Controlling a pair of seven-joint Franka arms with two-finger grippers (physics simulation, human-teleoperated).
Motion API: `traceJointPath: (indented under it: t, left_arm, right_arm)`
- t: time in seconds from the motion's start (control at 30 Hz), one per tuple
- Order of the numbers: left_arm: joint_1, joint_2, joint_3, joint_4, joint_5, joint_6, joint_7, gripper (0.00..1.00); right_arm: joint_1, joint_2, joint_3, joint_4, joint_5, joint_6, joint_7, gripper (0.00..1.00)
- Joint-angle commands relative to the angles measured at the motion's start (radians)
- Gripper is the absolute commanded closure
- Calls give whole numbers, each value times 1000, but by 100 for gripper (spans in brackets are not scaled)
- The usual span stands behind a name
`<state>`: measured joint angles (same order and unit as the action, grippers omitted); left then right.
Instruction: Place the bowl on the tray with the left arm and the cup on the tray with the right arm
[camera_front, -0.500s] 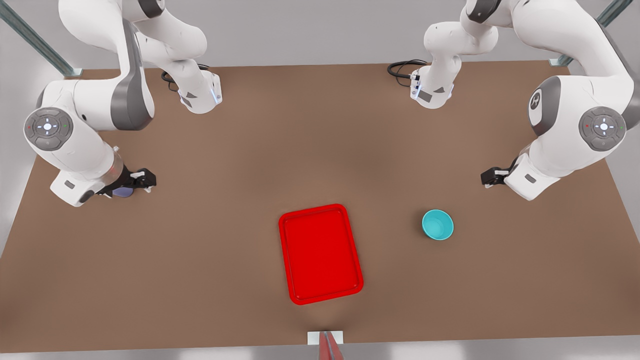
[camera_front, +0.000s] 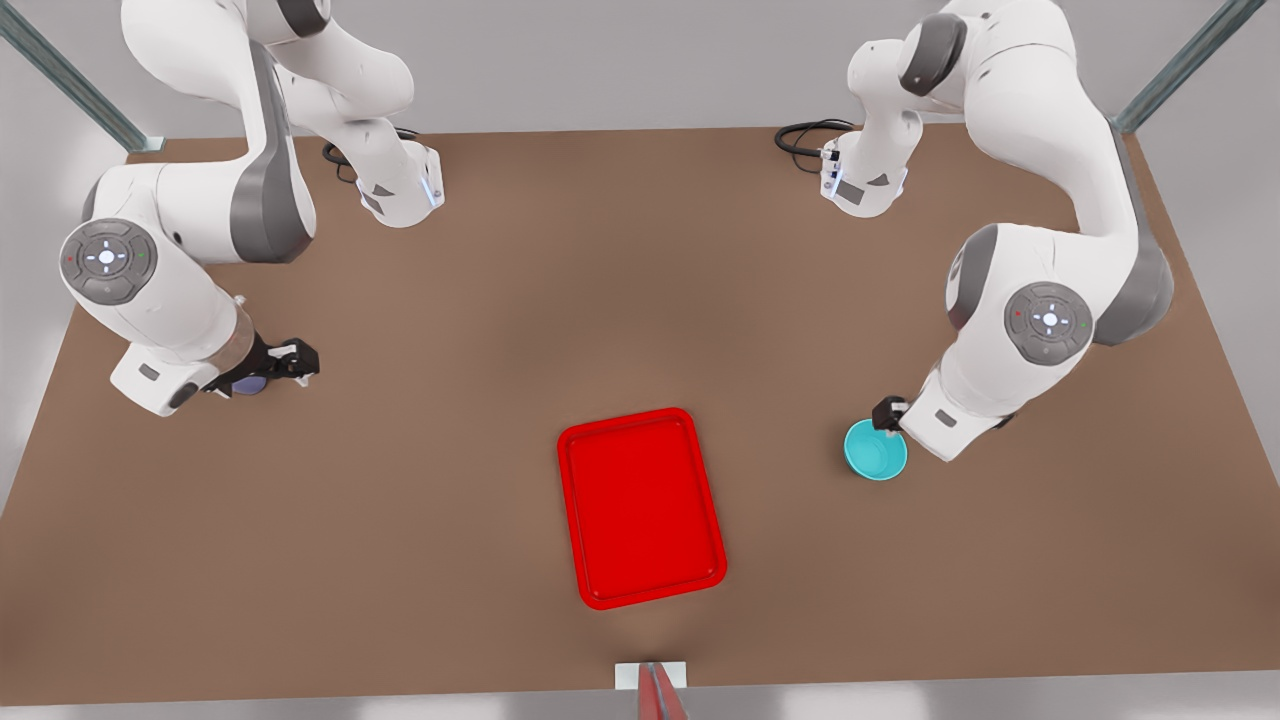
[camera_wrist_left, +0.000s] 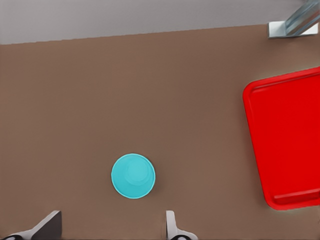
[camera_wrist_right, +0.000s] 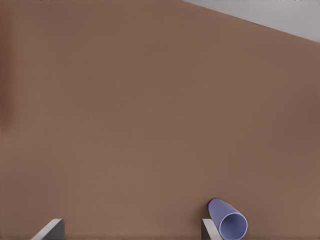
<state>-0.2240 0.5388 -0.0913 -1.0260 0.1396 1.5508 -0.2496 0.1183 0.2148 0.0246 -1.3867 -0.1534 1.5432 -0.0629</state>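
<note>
the left gripper hung spread wide over the small turquoise bowl, well apart from the flat red tray, where an off-centre close risked tipping it, while the right gripper gaped beside the lavender cup.

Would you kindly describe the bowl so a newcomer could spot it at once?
Start at the red tray mid-table, then look toward the front view's right. There, under the left hand, sits the bowl, small and round. Its turquoise colour sets it apart.
</note>
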Motion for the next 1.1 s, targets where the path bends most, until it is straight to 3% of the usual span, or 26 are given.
traceJointPath:
  t: [0.0,0.07,0.23,0.47,0.53,1.07]
  left_arm:
    - [-11,18,7,3,8,11,-2,0]
    - [-140,76,125,34,-3,11,-51,0]
    - [-150,110,127,11,-2,41,-51,0]
    - [-84,66,127,-335,-90,144,-48,0]
    - [-101,32,127,-450,-114,250,-56,0]
    - [-60,164,154,-450,-77,410,-51,0]
  right_arm:
    - [0,0,0,0,0,2,0,0]
    - [0,1,0,0,0,2,0,0]
    - [0,5,0,0,0,0,0,0]
    - [1,6,0,0,2,-2,0,0]
    - [1,6,0,0,3,-2,0,0]
    - [3,8,0,0,3,-2,0,0]
